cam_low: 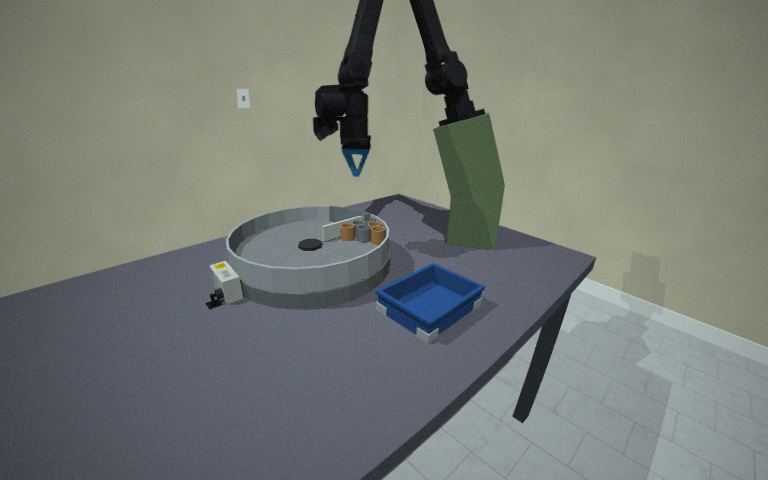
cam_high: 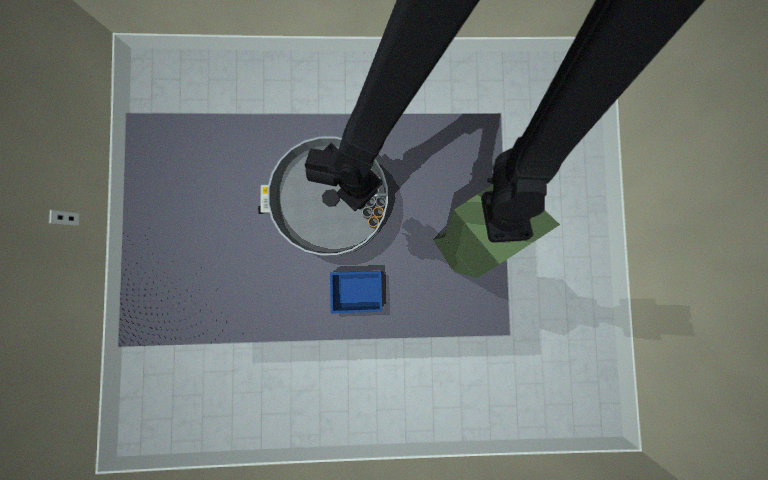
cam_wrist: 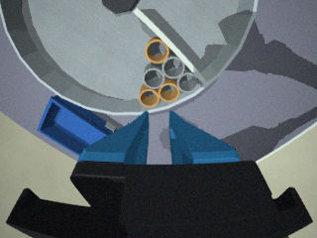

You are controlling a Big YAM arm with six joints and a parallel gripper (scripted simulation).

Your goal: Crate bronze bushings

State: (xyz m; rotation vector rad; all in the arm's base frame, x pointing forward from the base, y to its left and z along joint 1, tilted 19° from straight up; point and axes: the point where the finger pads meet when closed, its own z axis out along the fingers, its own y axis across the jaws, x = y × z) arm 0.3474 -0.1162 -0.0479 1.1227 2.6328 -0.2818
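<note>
The grey turning table (cam_high: 331,195) stands on the dark table top. A cluster of bushings lies at its rim beside a white bar (cam_wrist: 165,34). Three bronze bushings (cam_wrist: 157,50) (cam_wrist: 150,97) (cam_wrist: 169,91) lie beside the steel bushings (cam_wrist: 173,66) (cam_wrist: 154,75) (cam_wrist: 188,82). The cluster also shows in the side view (cam_low: 363,231). My gripper (cam_low: 355,169) hangs high above the turning table, over the cluster. In the wrist view its blue fingers stand a little apart with nothing between them. The blue crate (cam_low: 430,297) stands empty in front of the turning table.
The green arm pedestal (cam_low: 472,181) stands at the right of the turning table. A small white control box (cam_low: 225,280) sits at the turning table's left side. A dark hub (cam_low: 309,243) marks the turning table's centre. The table edge runs just past the crate.
</note>
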